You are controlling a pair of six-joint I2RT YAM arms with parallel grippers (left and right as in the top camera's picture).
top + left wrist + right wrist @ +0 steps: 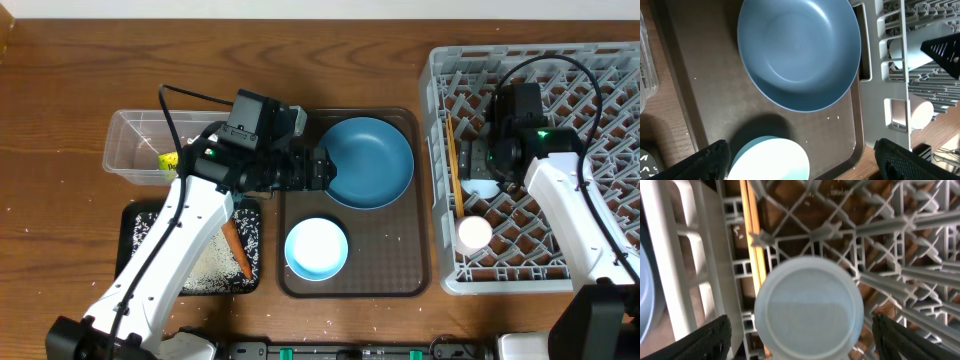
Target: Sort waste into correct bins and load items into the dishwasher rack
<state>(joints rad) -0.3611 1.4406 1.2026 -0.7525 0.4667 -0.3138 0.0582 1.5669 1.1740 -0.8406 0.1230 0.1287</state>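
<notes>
Brown serving tray (392, 252) sits approx. mid-table on dark wood-grain tabletop (60, 90); small tan obj. (4, 38) at table's far-left corner, cropped.

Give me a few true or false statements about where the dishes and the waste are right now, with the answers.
The dark-blue plate sits in the dishwasher rack. False: it lies on the brown tray.
The carrot lies in the black tray. True.
The chopsticks lie in the dishwasher rack. True.
The left gripper is shut on the light-blue bowl. False: it is open and empty; the light-blue bowl sits on the brown tray.
</notes>
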